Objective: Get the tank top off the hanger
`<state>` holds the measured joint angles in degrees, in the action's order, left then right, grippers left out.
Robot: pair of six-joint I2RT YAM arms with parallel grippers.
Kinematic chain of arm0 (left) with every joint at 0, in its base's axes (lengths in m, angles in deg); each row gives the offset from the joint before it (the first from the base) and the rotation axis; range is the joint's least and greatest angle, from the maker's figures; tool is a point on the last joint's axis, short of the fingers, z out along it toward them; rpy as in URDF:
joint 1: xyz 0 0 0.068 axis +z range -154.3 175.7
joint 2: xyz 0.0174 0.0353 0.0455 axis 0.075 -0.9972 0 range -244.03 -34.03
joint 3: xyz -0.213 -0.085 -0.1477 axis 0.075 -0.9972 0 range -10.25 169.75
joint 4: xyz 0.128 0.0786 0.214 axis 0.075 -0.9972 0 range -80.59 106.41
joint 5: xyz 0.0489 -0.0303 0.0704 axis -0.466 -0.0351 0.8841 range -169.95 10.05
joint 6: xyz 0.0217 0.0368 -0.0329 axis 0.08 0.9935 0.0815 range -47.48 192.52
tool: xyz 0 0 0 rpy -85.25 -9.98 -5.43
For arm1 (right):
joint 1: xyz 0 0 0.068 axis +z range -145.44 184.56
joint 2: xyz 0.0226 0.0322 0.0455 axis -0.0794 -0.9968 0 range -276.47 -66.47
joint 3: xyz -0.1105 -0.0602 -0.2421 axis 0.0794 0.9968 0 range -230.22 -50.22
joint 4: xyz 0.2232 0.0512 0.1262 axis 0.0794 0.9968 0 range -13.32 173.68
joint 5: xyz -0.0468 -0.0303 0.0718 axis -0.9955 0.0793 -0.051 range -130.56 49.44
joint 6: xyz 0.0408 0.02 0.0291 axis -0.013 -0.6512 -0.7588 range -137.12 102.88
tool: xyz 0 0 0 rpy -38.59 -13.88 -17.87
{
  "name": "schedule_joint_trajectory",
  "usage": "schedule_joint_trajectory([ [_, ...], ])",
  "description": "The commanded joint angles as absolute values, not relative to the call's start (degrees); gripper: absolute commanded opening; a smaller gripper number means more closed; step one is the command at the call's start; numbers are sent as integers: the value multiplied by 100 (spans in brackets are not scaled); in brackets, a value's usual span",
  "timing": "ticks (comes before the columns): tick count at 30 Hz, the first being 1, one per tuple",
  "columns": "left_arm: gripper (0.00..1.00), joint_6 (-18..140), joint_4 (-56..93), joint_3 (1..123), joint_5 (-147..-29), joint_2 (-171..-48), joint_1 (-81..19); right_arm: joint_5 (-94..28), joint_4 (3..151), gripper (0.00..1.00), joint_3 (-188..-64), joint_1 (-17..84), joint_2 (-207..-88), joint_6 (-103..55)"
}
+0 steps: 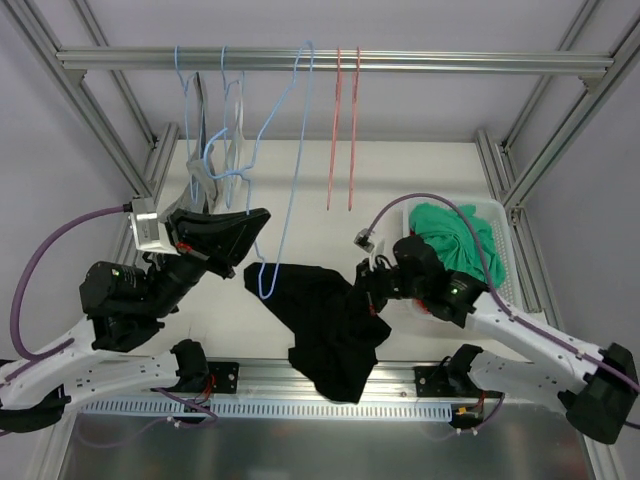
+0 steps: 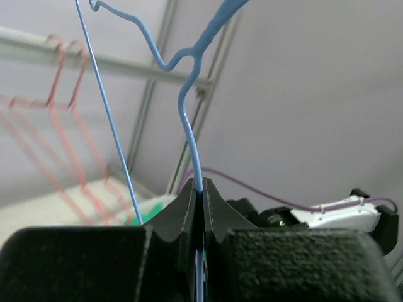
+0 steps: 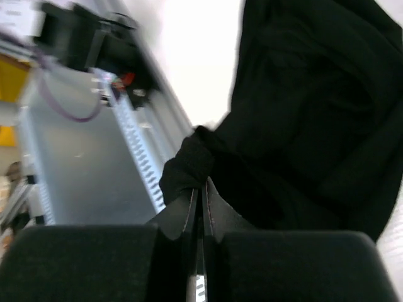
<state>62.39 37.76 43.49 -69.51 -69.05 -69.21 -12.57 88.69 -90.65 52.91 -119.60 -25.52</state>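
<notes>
I'm gripping the hanger (image 2: 189,126) with the left pincer (image 2: 202,189), the tank top (image 3: 302,113) by its edge with the right pincer (image 3: 201,189). It's drooping over the counter's (image 1: 420,170) near edge.

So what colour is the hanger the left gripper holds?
Light blue wire hanger, clearest in the left wrist view.

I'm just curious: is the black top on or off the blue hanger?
Off: the blue hanger's lower tip is bare and only passes in front of the black top.
</notes>
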Motion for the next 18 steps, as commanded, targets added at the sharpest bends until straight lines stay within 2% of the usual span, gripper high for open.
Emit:
schedule_joint_trajectory([
  [1,0,5486,1951,4109,-5713,-6567,-6952,-2551,8511,5,-9074,5649,-12412,-2634],
  [2,0,5355,1775,4082,-5658,-6471,-6952,-2953,8520,40,-9091,5763,-12535,-2669],
  [3,0,5275,1434,4090,-5579,-6461,-6952,-3209,8572,68,-9118,5782,-12545,-2791],
  [4,0,5187,1265,4195,-5352,-6470,-6952,-3421,8608,86,-9118,5791,-12527,-2854],
  [5,0,4986,1063,4274,-5158,-6574,-6952,-3814,8704,99,-9127,5791,-12466,-2889],
  [7,0,4879,501,4642,-4676,-6785,-6952,-4569,8924,100,-9188,5791,-12115,-2977],
  [14,0,4792,-467,6014,-4049,-8497,-6768,-5628,9977,100,-9382,5791,-10595,-2889],
  [17,0,4529,-529,6366,-4933,-8999,-5944,-5664,10189,99,-9408,5782,-10172,-2872],
  [18,0,4501,-530,6471,-5580,-9140,-5454,-5655,10234,99,-9408,5791,-10111,-2872],
])
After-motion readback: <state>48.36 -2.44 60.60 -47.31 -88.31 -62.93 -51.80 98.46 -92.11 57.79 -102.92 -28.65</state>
